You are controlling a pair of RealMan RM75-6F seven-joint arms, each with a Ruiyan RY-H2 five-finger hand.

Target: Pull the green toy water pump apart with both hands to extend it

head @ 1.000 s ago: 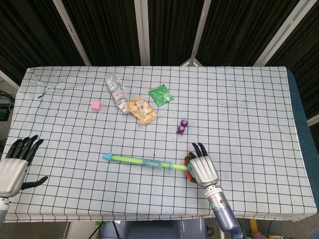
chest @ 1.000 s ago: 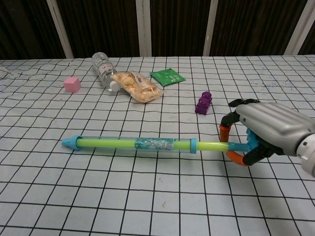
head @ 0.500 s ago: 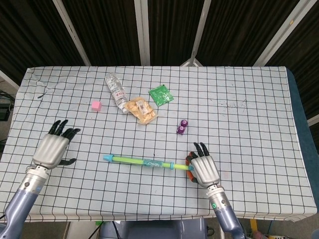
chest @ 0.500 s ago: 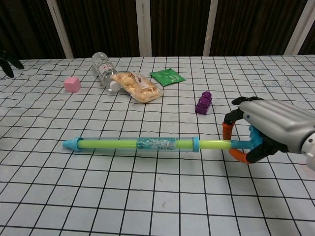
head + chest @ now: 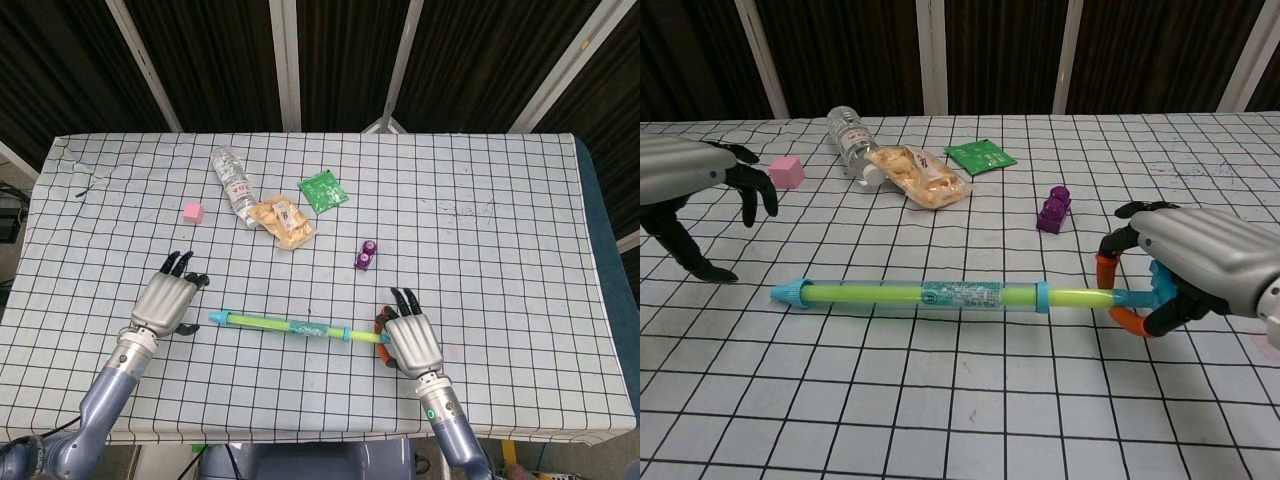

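Currently the long green toy water pump with a light-blue nozzle cap (image 5: 910, 294) lies flat on the black-gridded white tablecloth (image 5: 480, 230), near the front edge, nozzle toward the robot's left. Right hand (image 5: 1200, 272) grips the light-blue handle (image 5: 1110, 290) at the pump's right end, fingers curled around it. Left hand (image 5: 685, 190) hovers just beside the nozzle tip, fingers spread, holding nothing, not touching the pump. Farther back: clear plastic bottle (image 5: 232, 180) on its side, snack packet (image 5: 280, 221) touching it, green sachet (image 5: 323, 190), pink cube (image 5: 193, 211), purple toy block (image 5: 366, 254).
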